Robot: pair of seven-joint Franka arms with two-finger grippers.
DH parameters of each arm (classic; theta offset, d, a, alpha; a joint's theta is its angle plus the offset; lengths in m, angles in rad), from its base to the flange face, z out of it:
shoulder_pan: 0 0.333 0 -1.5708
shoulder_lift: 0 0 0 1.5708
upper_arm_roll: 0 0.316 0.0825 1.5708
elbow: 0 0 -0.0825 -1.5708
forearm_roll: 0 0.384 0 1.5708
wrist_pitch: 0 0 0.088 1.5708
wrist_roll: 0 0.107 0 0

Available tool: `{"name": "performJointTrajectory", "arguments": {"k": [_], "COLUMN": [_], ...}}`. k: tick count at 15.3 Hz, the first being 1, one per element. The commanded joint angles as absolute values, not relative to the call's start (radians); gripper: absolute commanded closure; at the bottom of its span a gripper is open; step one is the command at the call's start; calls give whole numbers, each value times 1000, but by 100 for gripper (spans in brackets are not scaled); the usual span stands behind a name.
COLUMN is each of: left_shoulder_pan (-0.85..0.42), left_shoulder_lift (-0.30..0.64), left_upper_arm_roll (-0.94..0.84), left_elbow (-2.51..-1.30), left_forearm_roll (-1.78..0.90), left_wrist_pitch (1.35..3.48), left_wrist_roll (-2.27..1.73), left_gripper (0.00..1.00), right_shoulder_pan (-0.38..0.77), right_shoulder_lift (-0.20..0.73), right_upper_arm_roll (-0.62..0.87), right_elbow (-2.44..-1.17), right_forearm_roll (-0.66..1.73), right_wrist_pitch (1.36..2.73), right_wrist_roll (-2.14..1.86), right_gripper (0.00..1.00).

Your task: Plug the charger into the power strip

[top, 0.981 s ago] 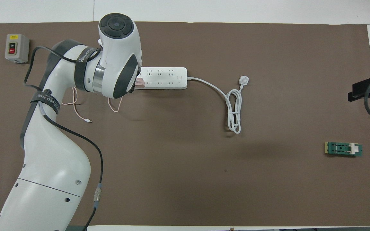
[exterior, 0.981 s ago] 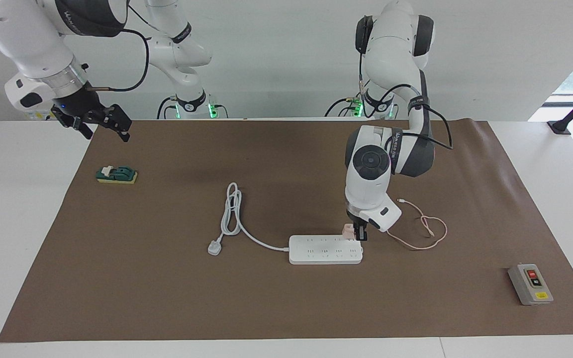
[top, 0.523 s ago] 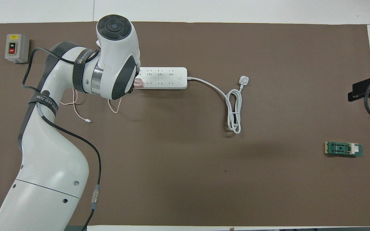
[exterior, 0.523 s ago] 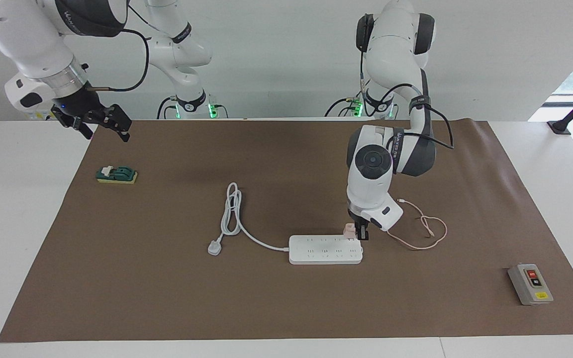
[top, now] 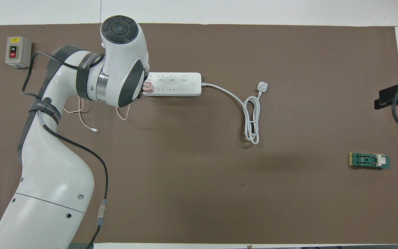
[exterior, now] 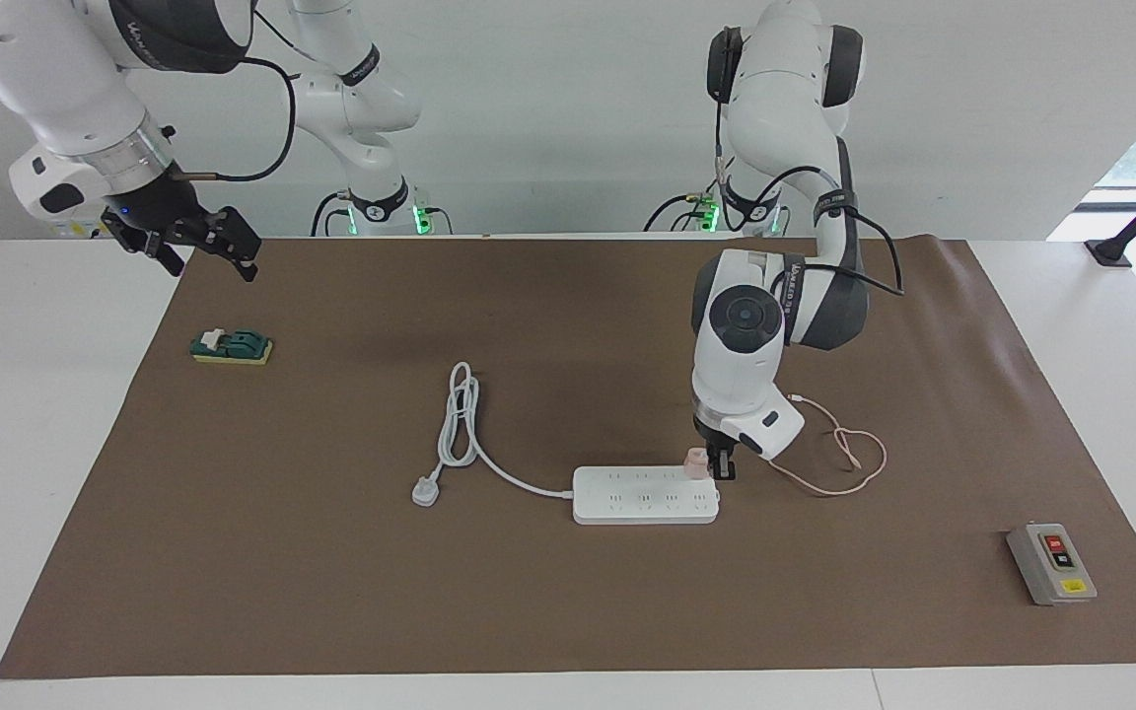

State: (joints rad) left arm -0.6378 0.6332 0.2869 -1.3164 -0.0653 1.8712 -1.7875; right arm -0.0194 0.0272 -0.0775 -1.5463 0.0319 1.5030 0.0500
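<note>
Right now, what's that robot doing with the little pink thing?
The left gripper is shut on the charger, a small pink cube, and holds it at the end of the power strip toward the left arm's end of the table. Whether it is fully plugged in cannot be told. The charger's pink cable trails loose on the brown mat. The right gripper waits open above the mat's side edge, holding nothing.

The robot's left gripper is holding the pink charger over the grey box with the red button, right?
Not quite. The left gripper is holding the pink charger, but over the end of the white power strip, as the facing view shows. The grey box sits apart.
</note>
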Motion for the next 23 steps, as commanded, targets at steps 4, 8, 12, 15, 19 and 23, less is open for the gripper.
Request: {"name": "performJointTrajectory", "arguments": {"k": [4,8,12,15,19,23], "left_shoulder_pan": [-650,-655,-660,-664,-673,-683], "left_shoulder_lift": [595,589,588,588,589,584], "left_upper_arm_roll": [298,296,296,296,296,298], "left_elbow": [-1393,-1401,-1411,-1422,-1454,-1491], "left_forearm_roll": [-66,-66,-66,-66,-66,-66], "left_wrist_pitch": [1894,1891,1899,1910,1951,1988], "left_wrist_roll": [-1773,-1773,-1773,-1773,-1775,-1773], "left_gripper": [100,100,100,100,100,100], "right_shoulder_pan": [-29,-28,-29,-29,-29,-29], "right_shoulder_lift": [15,15,15,15,15,15], "right_upper_arm_roll": [-64,-66,-66,-64,-66,-64], "right_elbow": [-1555,-1554,-1555,-1555,-1555,-1555], "right_forearm_roll": [12,12,12,12,12,12], "right_wrist_pitch": [1506,1506,1506,1506,1506,1506], "right_wrist_roll": [61,61,61,60,60,61], "right_gripper": [0,0,0,0,0,0]}}
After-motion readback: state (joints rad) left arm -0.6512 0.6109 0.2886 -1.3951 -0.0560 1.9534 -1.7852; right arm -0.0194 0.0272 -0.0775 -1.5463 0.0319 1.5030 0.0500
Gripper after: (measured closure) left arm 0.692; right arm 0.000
